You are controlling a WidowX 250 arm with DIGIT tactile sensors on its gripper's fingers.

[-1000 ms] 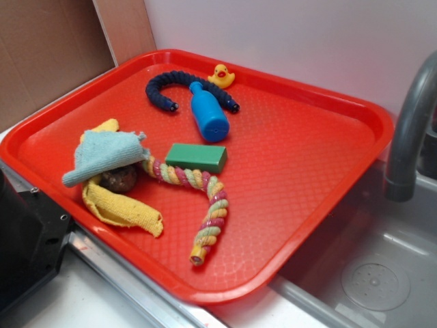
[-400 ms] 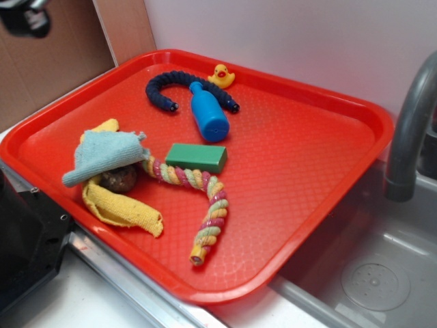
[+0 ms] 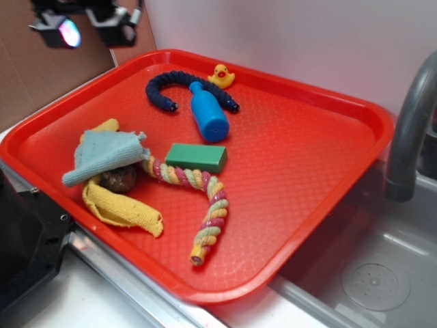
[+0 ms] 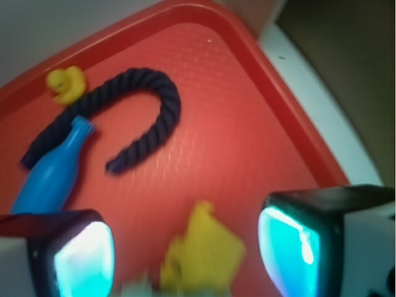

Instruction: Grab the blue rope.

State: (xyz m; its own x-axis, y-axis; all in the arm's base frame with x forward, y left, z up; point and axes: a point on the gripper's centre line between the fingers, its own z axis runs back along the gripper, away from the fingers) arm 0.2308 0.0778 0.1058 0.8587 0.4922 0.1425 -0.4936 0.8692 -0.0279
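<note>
Red tray (image 3: 307,171), blue rope (image 4: 145,117) well beyond parted jaws.

Gripper (image 3: 87,27) aloft, jaws apart

End effector (image 3: 87,26) hovers off-tray — blue rope (image 3: 179,84) lies untouched.

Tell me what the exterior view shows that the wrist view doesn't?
Only the exterior view shows the green rectangular block, the pink-yellow-green striped rope, the light blue cloth and the grey faucet. Only the wrist view shows the gripper up close, fingers apart. Both show the red plastic tray, dark navy twisted rope, bright blue plastic bottle and yellow rubber duck.
</note>
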